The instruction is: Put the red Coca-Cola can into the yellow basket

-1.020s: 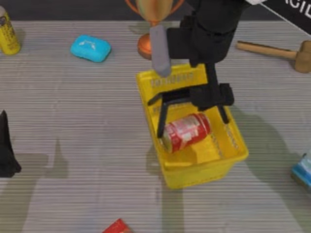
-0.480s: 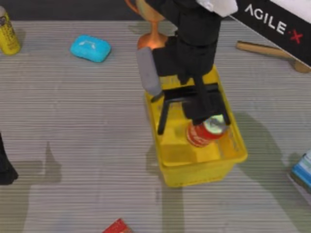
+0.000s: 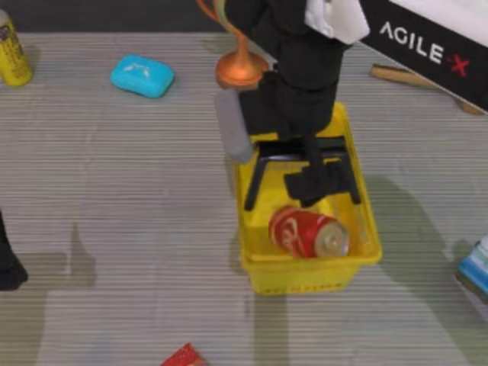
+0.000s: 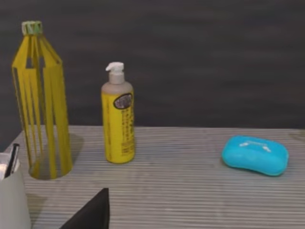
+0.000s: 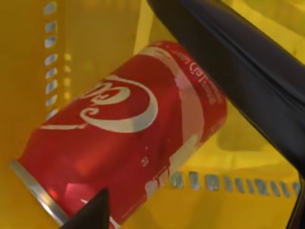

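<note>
Starting at the far left edge of the table, the left gripper (image 3: 9, 263) is just parked there as a dark shape, doing nothing, and I honestly can't tell whether its fingers are open or closed. Its wrist camera looks out over the clutter at that end: a yellow wire cone thing (image 4: 40, 100), a yellow pump bottle (image 4: 118, 119) and the turquoise soap bar (image 3: 142, 75), all standing apart from each other and well away from the action, so they look like plain distractors. Down at the near edge a red corner of something flat (image 3: 185, 357) pokes into view, not the can. Moving toward the middle, an orange trophy (image 3: 240, 69) sits just behind the yellow basket (image 3: 305, 276). The red Coca-Cola can (image 3: 307, 232) is lying on its side on the basket floor, near the front wall, silver end pointing to the table's right. The right gripper (image 3: 314, 183) hangs over the basket just behind the can, under the raised black handle (image 3: 259, 164). It has nothing in its grip; the jaws look spread, though the arm hides most of them, and the can lies clear of them in the right wrist view. My guess is the can's on its side because it tipped when let go. The grasping doesn't look done yet. Far right there's a wooden mallet (image 3: 415, 78) and a blue box (image 3: 476, 267) at the edge.
</note>
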